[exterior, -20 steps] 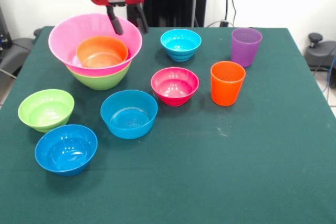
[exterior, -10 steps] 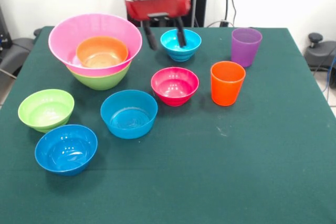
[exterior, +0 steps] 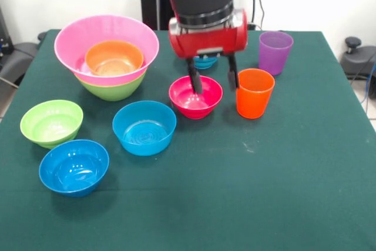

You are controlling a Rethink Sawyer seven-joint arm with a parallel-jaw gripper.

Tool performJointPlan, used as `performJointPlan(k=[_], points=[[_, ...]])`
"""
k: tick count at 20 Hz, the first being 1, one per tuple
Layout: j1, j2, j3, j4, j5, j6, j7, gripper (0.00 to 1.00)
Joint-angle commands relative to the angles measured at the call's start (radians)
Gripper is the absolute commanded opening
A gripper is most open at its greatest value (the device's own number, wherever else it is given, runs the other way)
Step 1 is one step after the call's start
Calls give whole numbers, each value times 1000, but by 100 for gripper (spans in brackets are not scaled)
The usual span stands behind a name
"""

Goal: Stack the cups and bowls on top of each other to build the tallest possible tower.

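Observation:
My gripper (exterior: 213, 83) hangs open over the magenta-red bowl (exterior: 187, 103). One finger (exterior: 195, 83) hangs well above the bowl, while the other stands just outside its right rim, close to the orange cup (exterior: 254, 95). The purple cup (exterior: 275, 52) stands at the back right. At the back left is the tower (exterior: 107, 57): a lime green bowl (exterior: 111, 90) at the base, the huge pink bowl (exterior: 70, 42) in it, and an orange bowl (exterior: 114, 58) inside that. A cyan bowl (exterior: 205, 62) is mostly hidden behind the gripper.
A small lime green bowl (exterior: 51, 123) and a blue bowl (exterior: 73, 167) sit at the front left, with another blue bowl (exterior: 144, 127) just in front of the magenta-red one. All stand on the green table (exterior: 270, 180).
The gripper has travelled from above the pink bowl, past the cyan bowl, and come down over the magenta-red bowl. No bowl or cup has moved.

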Motion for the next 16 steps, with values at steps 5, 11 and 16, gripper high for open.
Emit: performJointPlan(k=[5, 11, 16], points=[[3, 175, -52, -201, -155, 14, -116, 100], [-17, 178, -43, -175, -169, 5, -107, 100], [-20, 158, -46, -107, -173, -4, -66, 100]])
